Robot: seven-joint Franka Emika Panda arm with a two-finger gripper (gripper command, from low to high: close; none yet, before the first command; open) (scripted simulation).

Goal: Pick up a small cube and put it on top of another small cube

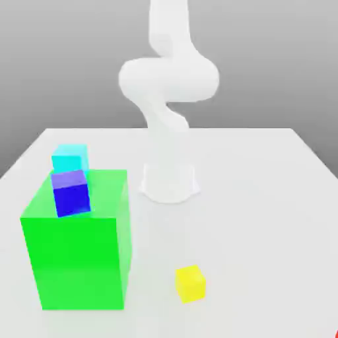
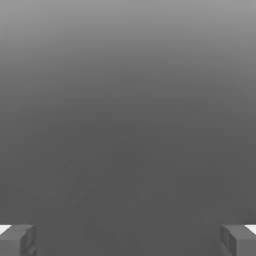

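Still early: hand [image 2: 128,240] spread wide, holding nothing, aimed at blank grey. Red cube [image 1: 335,334] barely visible at counter [image 1: 264,198] edge; yellow cube [image 1: 190,284] sits free nearby.

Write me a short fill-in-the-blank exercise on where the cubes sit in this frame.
1. The blue cube rests on top of the big ____ cube.
2. The small cube alone on the table near the front is ____.
3. Behind the blue cube sits a ____ cube.
4. In the hand view, the fingers are spread wide with ____ between them.

Missing words: green; yellow; cyan; nothing
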